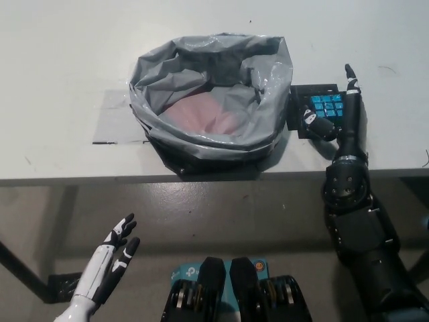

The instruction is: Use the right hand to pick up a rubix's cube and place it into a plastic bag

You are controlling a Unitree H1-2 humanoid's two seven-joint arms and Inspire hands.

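Your right hand is open and still coming down, its fingers just right of the cube, which sits on a black pad. It has not clamped yet. The bag stands open just left of the cube, showing something pinkish at its bottom. Your left hand rests near-left, spread and empty.

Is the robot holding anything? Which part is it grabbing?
No, nothing yet. The black right hand is open, its fingers just right of the cube, which sits on a black mat. The white left hand holds nothing.
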